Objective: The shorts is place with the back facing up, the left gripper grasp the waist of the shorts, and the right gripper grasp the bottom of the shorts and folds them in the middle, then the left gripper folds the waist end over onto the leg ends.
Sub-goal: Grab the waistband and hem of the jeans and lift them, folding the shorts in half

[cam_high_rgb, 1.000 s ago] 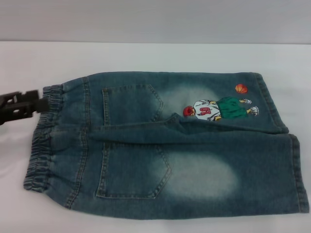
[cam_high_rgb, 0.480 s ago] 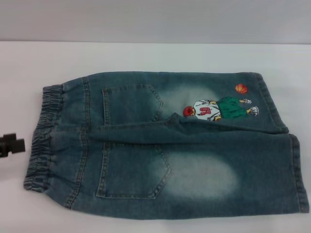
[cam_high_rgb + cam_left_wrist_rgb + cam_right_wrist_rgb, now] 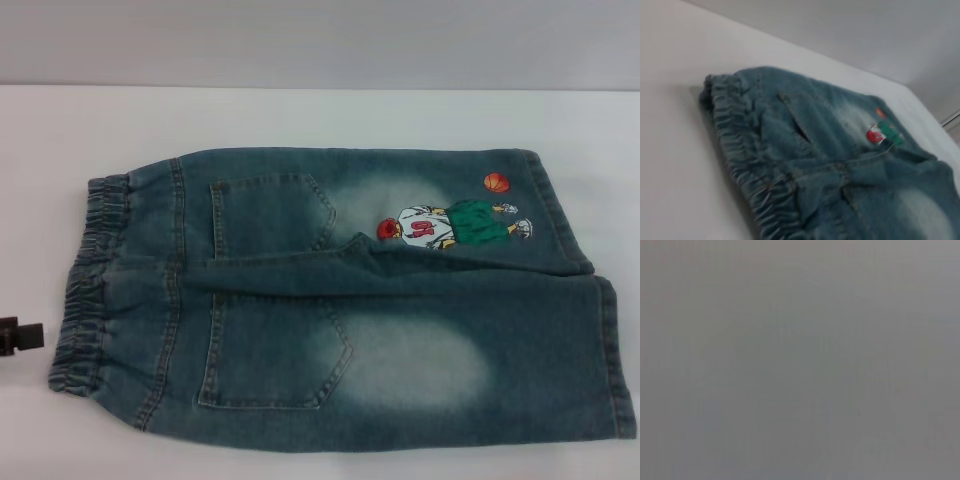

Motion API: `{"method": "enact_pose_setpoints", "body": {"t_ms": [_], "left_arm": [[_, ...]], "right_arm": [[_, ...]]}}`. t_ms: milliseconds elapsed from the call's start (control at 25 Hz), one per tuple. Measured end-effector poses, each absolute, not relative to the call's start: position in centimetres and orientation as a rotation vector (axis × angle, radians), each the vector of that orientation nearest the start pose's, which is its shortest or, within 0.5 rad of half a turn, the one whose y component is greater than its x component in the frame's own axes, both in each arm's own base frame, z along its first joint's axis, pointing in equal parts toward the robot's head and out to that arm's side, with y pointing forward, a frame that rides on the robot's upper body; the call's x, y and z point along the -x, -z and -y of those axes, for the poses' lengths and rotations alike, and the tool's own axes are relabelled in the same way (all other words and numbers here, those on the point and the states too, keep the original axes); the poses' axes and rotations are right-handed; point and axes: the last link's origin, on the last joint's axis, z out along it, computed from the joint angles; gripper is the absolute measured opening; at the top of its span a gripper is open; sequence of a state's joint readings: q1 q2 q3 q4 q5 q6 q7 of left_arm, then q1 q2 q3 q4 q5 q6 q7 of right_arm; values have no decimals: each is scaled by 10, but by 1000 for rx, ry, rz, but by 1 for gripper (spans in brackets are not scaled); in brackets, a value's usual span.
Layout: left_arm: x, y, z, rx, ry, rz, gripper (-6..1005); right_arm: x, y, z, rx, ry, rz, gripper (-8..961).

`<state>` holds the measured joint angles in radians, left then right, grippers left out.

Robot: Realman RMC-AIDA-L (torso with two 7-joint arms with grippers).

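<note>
The shorts (image 3: 340, 300) lie flat on the white table (image 3: 300, 115), back up, with two patch pockets and a basketball player print (image 3: 450, 225). The ruffled waist (image 3: 90, 290) runs along their left side and the leg ends (image 3: 612, 350) along the right. Only a small black tip of my left gripper (image 3: 20, 335) shows at the picture's left edge, just left of the waist's near part and apart from it. In the left wrist view the waist (image 3: 745, 145) is close, with the shorts (image 3: 840, 165) stretching away behind it. My right gripper is out of view.
The white table extends around the shorts on the far side and to the left (image 3: 675, 125). A grey wall (image 3: 320, 40) stands behind the table. The right wrist view shows only a plain grey surface.
My left gripper has drawn back from the waist's far end, moving left and toward the near side. Now only its tip shows. The shorts have not moved.
</note>
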<state>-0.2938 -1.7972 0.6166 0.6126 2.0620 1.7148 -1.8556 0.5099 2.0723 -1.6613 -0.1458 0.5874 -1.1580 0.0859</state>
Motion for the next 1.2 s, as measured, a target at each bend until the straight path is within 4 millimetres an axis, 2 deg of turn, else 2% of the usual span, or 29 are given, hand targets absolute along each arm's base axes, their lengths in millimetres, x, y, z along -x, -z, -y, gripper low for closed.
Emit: {"method": "enact_pose_setpoints", "body": {"t_ms": [440,1200], "left_arm": [[382,-95,-249,2381,470,1552,817],[388,-83,-240,2376,414,1599,815]], "right_arm": [[-335,-50,-365,1257,-697,-518,590],[-336,-48,-363,1270,-692,-516,591]]}}
